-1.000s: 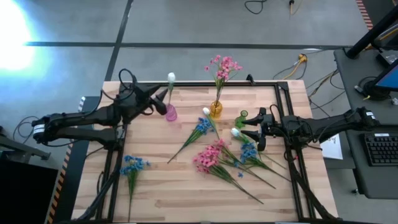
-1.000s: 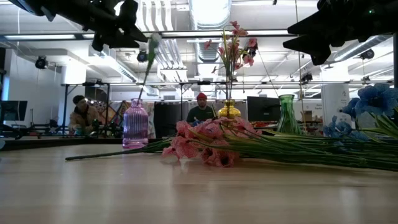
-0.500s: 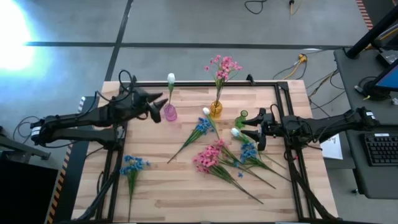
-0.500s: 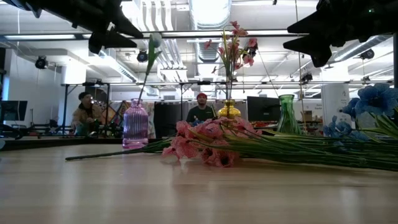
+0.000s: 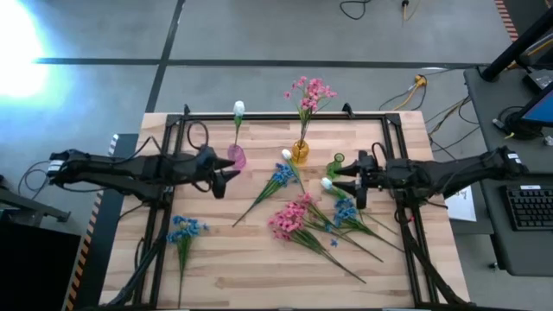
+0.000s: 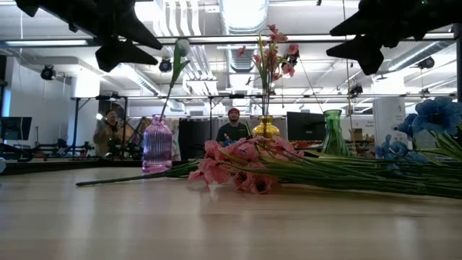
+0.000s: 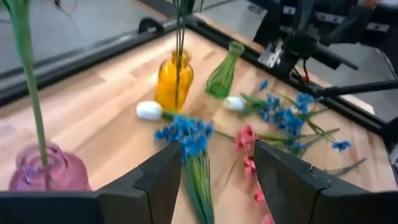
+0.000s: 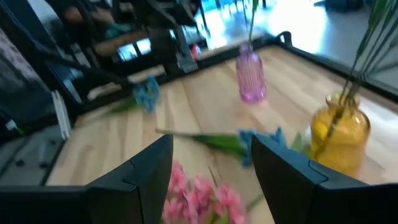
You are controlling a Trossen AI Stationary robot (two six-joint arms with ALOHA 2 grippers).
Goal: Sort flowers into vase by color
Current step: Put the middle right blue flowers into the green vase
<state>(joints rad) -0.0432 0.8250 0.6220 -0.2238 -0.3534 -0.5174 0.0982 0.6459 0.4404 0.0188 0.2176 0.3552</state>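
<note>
Flowers (image 5: 302,220) lie loose between three vases (image 5: 299,152).

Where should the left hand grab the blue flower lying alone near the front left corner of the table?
Probably mid-stem on the blue flower, coming straight down from above. It lies flat and apart from the pile, blossoms toward the vases and the thin stem running toward the table's front edge, so the bare stem is free on both sides. The left hand, open and empty, hangs near the pink vase.
</note>
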